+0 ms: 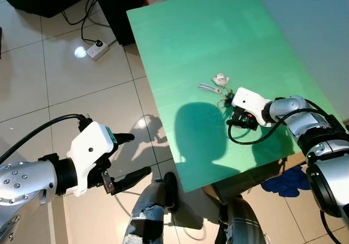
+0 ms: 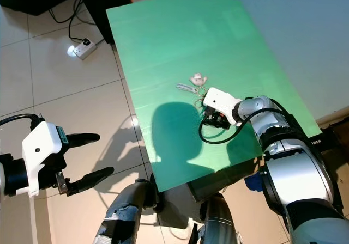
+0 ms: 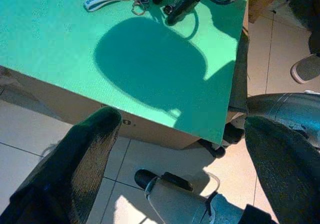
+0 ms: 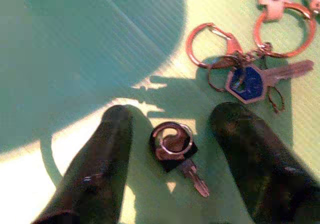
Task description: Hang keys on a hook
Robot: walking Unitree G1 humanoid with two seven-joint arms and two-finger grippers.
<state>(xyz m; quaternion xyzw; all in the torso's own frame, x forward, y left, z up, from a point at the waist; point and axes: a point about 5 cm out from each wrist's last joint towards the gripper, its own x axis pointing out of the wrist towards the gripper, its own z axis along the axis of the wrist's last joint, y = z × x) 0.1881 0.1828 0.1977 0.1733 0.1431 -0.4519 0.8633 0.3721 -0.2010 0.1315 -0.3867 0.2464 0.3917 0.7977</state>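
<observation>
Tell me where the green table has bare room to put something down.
The far half of the table, beyond the keys, is bare, as is the near left corner by the floor edge. It is crowded mid-right, where the right hand sits over the keys.

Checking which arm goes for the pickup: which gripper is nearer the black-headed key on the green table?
Right. The right gripper is down on the green table, its open fingers on either side of the black-headed key. The left gripper hangs open over the floor, off the table's near-left edge.
</observation>
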